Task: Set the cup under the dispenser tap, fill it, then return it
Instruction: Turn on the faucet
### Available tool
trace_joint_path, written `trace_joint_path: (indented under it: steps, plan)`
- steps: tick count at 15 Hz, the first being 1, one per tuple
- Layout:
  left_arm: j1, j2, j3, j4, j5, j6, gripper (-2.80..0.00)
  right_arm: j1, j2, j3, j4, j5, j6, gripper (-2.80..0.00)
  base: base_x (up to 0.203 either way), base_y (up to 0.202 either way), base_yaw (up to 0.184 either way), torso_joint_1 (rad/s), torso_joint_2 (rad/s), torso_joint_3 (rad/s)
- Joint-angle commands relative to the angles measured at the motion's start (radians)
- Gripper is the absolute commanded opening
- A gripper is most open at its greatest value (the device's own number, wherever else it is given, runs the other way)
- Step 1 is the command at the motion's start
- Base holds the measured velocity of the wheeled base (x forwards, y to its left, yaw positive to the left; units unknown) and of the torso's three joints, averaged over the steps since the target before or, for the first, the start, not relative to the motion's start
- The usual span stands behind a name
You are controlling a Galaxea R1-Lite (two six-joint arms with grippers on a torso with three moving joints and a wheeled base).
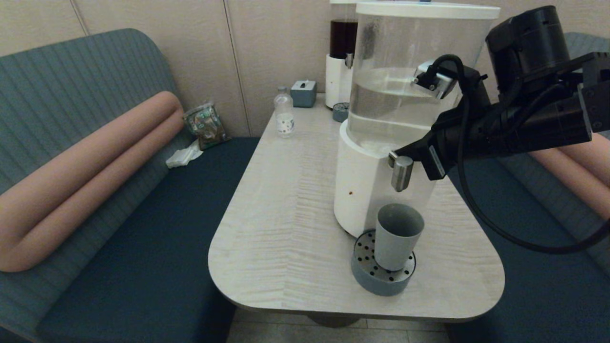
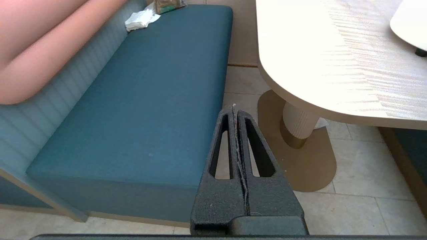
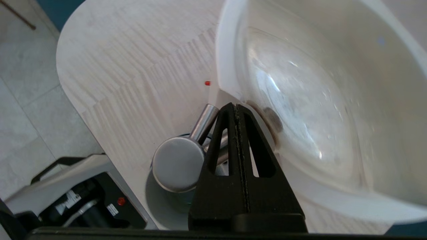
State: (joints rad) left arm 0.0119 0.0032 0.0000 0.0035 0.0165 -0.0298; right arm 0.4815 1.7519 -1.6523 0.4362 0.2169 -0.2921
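The grey-green cup (image 1: 399, 236) stands upright on the round perforated drip tray (image 1: 376, 278), directly below the steel dispenser tap (image 1: 401, 172) of the big dispenser (image 1: 367, 190) with the clear tank. I see no stream between tap and cup. My right gripper (image 1: 398, 154) is shut with nothing in it, its tips against the dispenser just above and behind the tap. In the right wrist view the right gripper (image 3: 235, 106) lies beside the tap's round top (image 3: 178, 164). My left gripper (image 2: 235, 111) is shut and empty, parked low over the floor beside the bench, out of the head view.
A narrower dispenser with dark liquid (image 1: 342, 52), its small tray (image 1: 340, 112), a grey-blue box (image 1: 303, 93) and a small bottle (image 1: 284, 114) stand at the table's far end. A snack bag (image 1: 205, 125) and tissue (image 1: 183, 156) lie on the left bench.
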Motion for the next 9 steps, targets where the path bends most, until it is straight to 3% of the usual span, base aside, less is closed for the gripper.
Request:
trace_joint_path:
  steps: [1, 9]
  plan:
    - [0.0, 0.001, 0.0, 0.0, 0.0, -0.001, -2.8, -0.001, 0.0, -0.003, -0.003, 0.009, -0.015, -2.8, 0.0, 0.0, 0.0, 0.0, 0.0, 0.0]
    - [0.0, 0.001, 0.001, 0.0, 0.0, -0.001, -2.8, -0.001, 0.015, -0.008, -0.054, 0.012, -0.069, -2.8, 0.0, 0.0, 0.0, 0.0, 0.0, 0.0]
